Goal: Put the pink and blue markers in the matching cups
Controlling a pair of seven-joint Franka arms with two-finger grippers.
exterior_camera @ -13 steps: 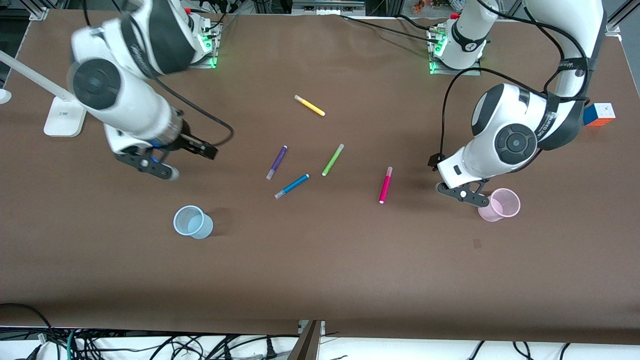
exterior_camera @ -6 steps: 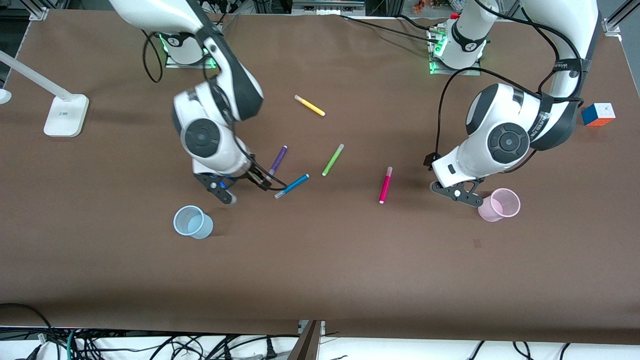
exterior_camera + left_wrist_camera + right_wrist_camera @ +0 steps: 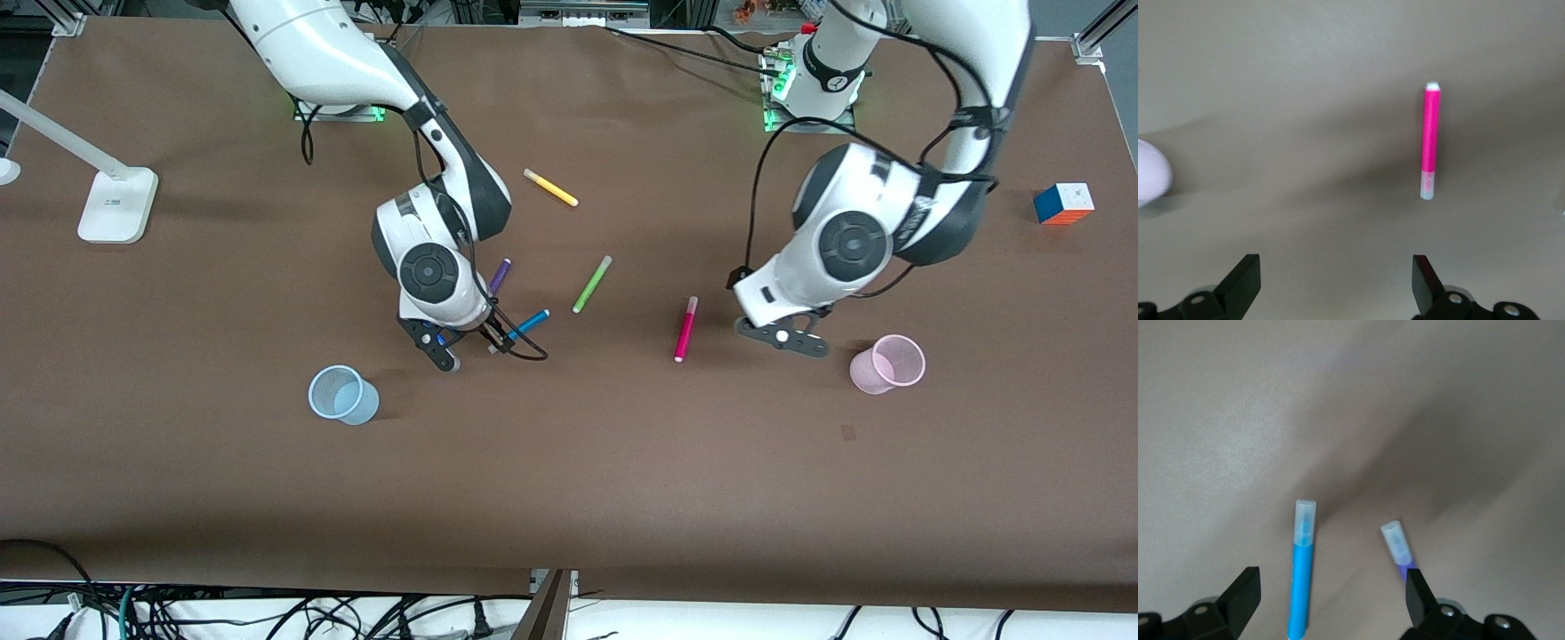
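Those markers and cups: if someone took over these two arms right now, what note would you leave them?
Right tool: open, empty, over the blue marker, whose pale cap shows between its fingers.
Left tool: open, empty, over the table between the pink marker and the pink cup.
Both markers lie flat on the table. The blue cup stands upright toward the right arm's end, the pink cup toward the left arm's end; neither holds a marker.
Done: nothing placed.
Left: grasp each marker and drop it in its matching cup. Leave the purple marker beside the blue one.
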